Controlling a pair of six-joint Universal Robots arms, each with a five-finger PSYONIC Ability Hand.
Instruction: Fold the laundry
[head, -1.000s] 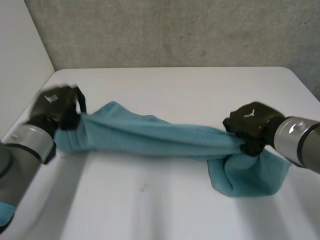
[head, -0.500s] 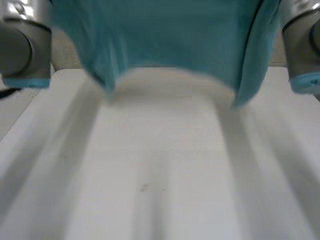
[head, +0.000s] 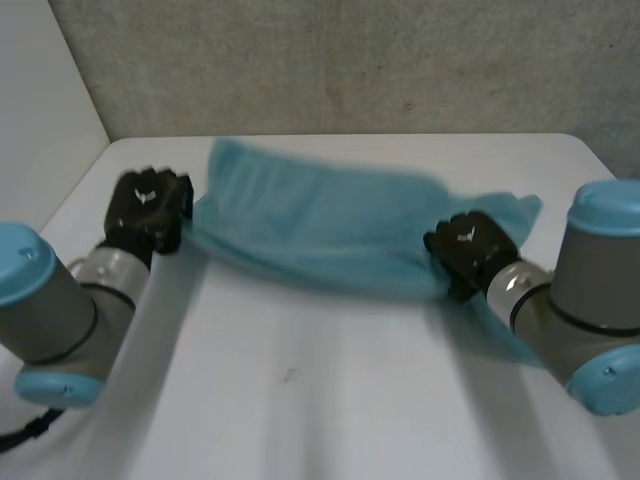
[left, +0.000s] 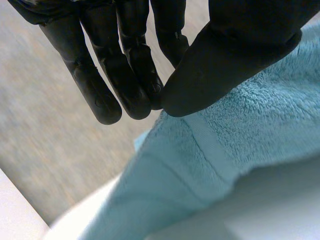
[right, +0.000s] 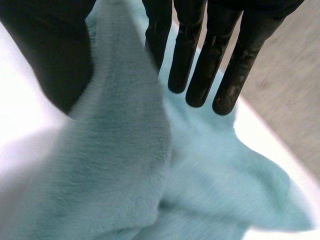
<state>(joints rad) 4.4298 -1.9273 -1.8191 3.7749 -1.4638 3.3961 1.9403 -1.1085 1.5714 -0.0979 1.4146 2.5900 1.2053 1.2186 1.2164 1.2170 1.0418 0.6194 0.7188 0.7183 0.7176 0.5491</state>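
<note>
A teal towel (head: 310, 225) lies stretched across the far half of the white table (head: 330, 400), with a bunched end reaching past my right hand toward the right edge. My left hand (head: 150, 205) is at the towel's left end. In the left wrist view, the thumb (left: 240, 45) pinches the hemmed edge of the towel (left: 250, 130) against the fingertips. My right hand (head: 468, 250) is moving above the table at the towel's near right part. In its wrist view the fingers (right: 200, 60) are straight and stand apart from the thumb, and a fold of towel (right: 125, 165) lies loose between them.
A grey wall (head: 350, 60) runs along the table's far edge, and a white wall (head: 40, 120) stands at the left. Bare tabletop stretches from the towel to the near edge between my two arms.
The towel was swung up high off the table, then came down spread farther back. Both hands moved away from me with it. My right hand's fingers have loosened from their grip.
</note>
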